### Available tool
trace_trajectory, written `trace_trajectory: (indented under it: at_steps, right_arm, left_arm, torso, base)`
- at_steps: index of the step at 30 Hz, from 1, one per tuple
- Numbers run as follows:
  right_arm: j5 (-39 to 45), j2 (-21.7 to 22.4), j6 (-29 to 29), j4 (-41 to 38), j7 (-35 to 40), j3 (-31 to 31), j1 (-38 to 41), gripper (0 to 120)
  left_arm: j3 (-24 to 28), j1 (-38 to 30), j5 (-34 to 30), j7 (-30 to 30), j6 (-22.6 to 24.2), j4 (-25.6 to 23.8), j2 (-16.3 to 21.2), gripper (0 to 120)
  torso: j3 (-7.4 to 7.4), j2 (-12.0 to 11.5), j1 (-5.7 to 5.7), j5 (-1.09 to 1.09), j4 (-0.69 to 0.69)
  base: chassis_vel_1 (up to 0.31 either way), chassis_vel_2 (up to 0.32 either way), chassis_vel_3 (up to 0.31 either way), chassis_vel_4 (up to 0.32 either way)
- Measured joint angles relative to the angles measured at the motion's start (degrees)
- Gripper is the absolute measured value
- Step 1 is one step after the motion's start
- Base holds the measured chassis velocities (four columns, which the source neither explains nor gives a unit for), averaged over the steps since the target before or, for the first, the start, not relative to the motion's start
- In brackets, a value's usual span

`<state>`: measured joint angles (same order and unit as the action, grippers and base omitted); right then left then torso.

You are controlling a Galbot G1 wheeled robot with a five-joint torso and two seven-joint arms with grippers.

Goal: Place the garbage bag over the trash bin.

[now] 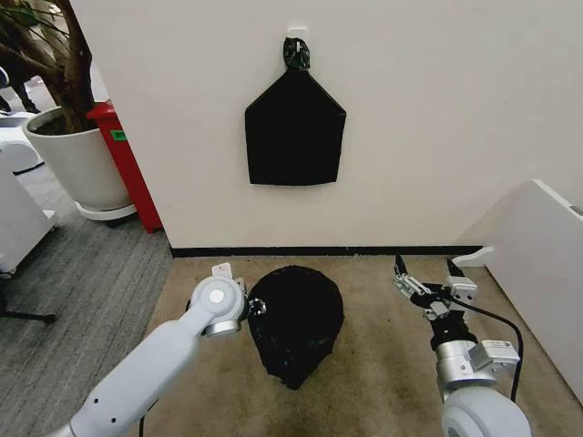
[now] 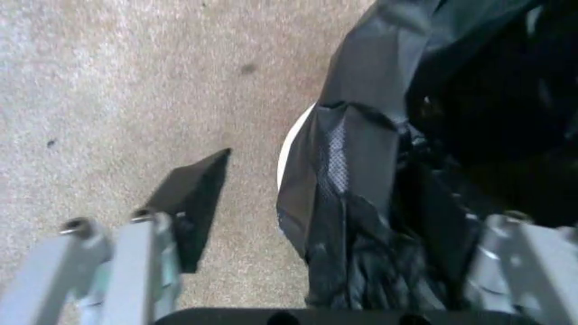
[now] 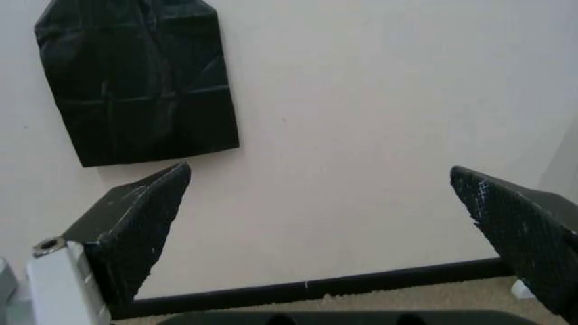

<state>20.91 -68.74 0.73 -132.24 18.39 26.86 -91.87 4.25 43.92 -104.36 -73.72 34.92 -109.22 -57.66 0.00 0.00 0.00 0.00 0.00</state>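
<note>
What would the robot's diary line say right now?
left claw: open beside garbage bag | bag: draped over trash bin | right claw: open, facing wall

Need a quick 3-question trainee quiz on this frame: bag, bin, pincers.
1. True or false: the right pincer is gripping the garbage bag.
2. Where is the garbage bag? A: hanging on the wall. B: draped over the trash bin on the carpet. C: lying on a chair.
3. Short answer: which pincer is at the bag's edge, with bag plastic between its spread fingers?

Key
1. False. It hangs open in the air, aimed at the wall, apart from the bag.
2. B. Just a sliver of the bin's white rim peeks out beside the plastic.
3. The left pincer.
</note>
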Motion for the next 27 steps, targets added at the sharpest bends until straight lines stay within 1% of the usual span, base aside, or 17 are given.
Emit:
trace_trajectory:
  at_steps: [3, 4, 5, 7, 9, 10, 12, 15, 17, 18, 19, 20, 22, 23, 25, 26, 27]
  right_arm:
    - [0.29, 0.0, 0.2, -0.28, 0.29, -0.16, 0.01, 100]
    - [0.29, 0.0, 0.2, -0.28, 0.29, -0.16, 0.01, 100]
    - [0.38, -0.01, 0.25, -0.38, 0.4, -0.2, 0.02, 100]
    - [0.5, -0.11, 0.35, -0.69, 0.63, -0.34, -0.02, 100]
    - [0.52, -0.34, 0.52, -1.27, 0.95, -0.64, -0.3, 100]
    - [0.52, -0.34, 0.52, -1.27, 0.95, -0.64, -0.3, 100]
    - [0.47, -0.72, 0.77, -1.89, 1.09, -0.93, -0.84, 100]
    - [-0.55, -1.34, 1.63, -2.57, 1.17, -1.3, -2.15, 100]
    - [-1.44, -1.78, 2.25, -3.1, 1.18, -1.4, -3.38, 100]
    - [-1.44, -1.78, 2.25, -3.1, 1.18, -1.4, -3.38, 100]
    - [-1.86, -2.04, 2.59, -3.46, 1.18, -1.42, -4.17, 100]
    - [-2.03, -2.2, 2.72, -3.66, 1.18, -1.42, -4.72, 100]
    - [-2.15, -2.48, 2.81, -3.74, 1.19, -1.6, -5.64, 100]
    - [-2.29, -2.66, 2.81, -3.73, 1.19, -1.98, -6.02, 100]
    - [-2.68, -3.07, 2.78, -3.39, 1.09, -2.9, -6.55, 100]
    - [-2.68, -3.07, 2.78, -3.39, 1.09, -2.9, -6.55, 100]
    - [-3.18, -3.46, 2.72, -2.92, 0.87, -3.6, -6.84, 100]
  left_arm:
    - [-1.12, 0.51, -2.43, -1.59, -0.26, -2.03, 1.17, 92]
    - [-1.12, 0.51, -2.43, -1.59, -0.26, -2.03, 1.17, 92]
    - [-1.71, 0.85, -3.51, -2.11, -0.62, -3.12, 1.71, 96]
    - [-2.94, 1.52, -4.33, -1.85, -1.34, -5.03, 2.7, 99]
    - [-4.35, 2.21, -3.43, 0.52, -2.87, -7.17, 3.85, 100]
    - [-4.35, 2.21, -3.43, 0.52, -2.87, -7.17, 3.85, 100]
    - [-5.84, 3.12, 1.02, 5.01, -5.97, -8.85, 4.88, 100]
    - [-8.97, 5.67, 12.85, 18.8, -9.23, -10.43, 8.34, 100]
    - [-10.4, 8.94, 24.88, 30.8, -12.21, -10.63, 11.99, 100]
    - [-10.4, 8.94, 24.88, 30.8, -12.21, -10.63, 11.99, 100]
    - [-10.88, 11.6, 33.98, 39.49, -15.34, -10.44, 14.8, 100]
    - [-11.23, 13.5, 39.79, 44.78, -18.14, -9.94, 16.86, 100]
    - [-13.38, 17.81, 48.54, 52.55, -25.02, -8.09, 20.38, 100]
    - [-15.62, 21.24, 52.9, 57.03, -30.51, -6.59, 22.28, 100]
    - [-19.43, 25.91, 57.06, 62.15, -36.92, -4.95, 23.92, 100]
    - [-19.43, 25.91, 57.06, 62.15, -36.92, -4.95, 23.92, 100]
    - [-22.58, 29.56, 59.32, 64.37, -40.35, -4.44, 24.28, 100]
  torso:
    - [0.0, 0.0, 0.0, 0.0, 0.0]
    - [0.0, 0.0, 0.0, 0.0, 0.0]
    - [0.0, 0.0, 0.0, -0.01, 0.0]
    - [0.0, 0.0, 0.0, 0.0, 0.0]
    - [0.0, 0.0, 0.0, -0.01, 0.01]
    - [0.0, 0.0, 0.0, -0.01, 0.01]
    - [0.0, 0.0, 0.0, -0.01, -0.01]
    - [0.0, 0.0, 0.0, -0.01, -0.02]
    - [0.0, 0.0, 0.0, 0.01, 0.0]
    - [0.0, 0.0, 0.0, 0.01, 0.0]
    - [0.0, 0.0, 0.0, -0.04, 0.01]
    - [-0.01, 0.0, 0.0, -0.04, 0.01]
    - [0.0, 0.0, 0.0, -0.01, -0.03]
    - [0.0, 0.0, 0.0, -0.02, -0.01]
    - [0.0, 0.0, 0.0, -0.03, 0.01]
    - [0.0, 0.0, 0.0, -0.03, 0.01]
    - [0.0, 0.0, 0.0, -0.02, 0.02]
  base:
    - [0.0, 0.0, 0.0, 0.0]
    - [0.0, 0.0, 0.0, 0.0]
    - [0.0, 0.0, 0.0, 0.0]
    - [0.0, 0.0, 0.0, 0.0]
    - [0.0, 0.0, 0.0, 0.0]
    - [0.0, 0.0, 0.0, 0.0]
    - [0.0, 0.0, 0.0, 0.0]
    - [0.0, 0.0, 0.0, 0.0]
    - [0.0, 0.0, 0.0, 0.0]
    - [0.0, 0.0, 0.0, 0.0]
    - [0.0, 0.0, 0.0, 0.0]
    - [0.0, 0.0, 0.0, 0.0]
    - [0.0, 0.0, 0.0, 0.0]
    - [0.0, 0.0, 0.0, 0.0]
    - [0.0, 0.0, 0.0, 0.0]
    - [0.0, 0.0, 0.0, 0.0]
    - [0.0, 0.0, 0.0, 0.0]
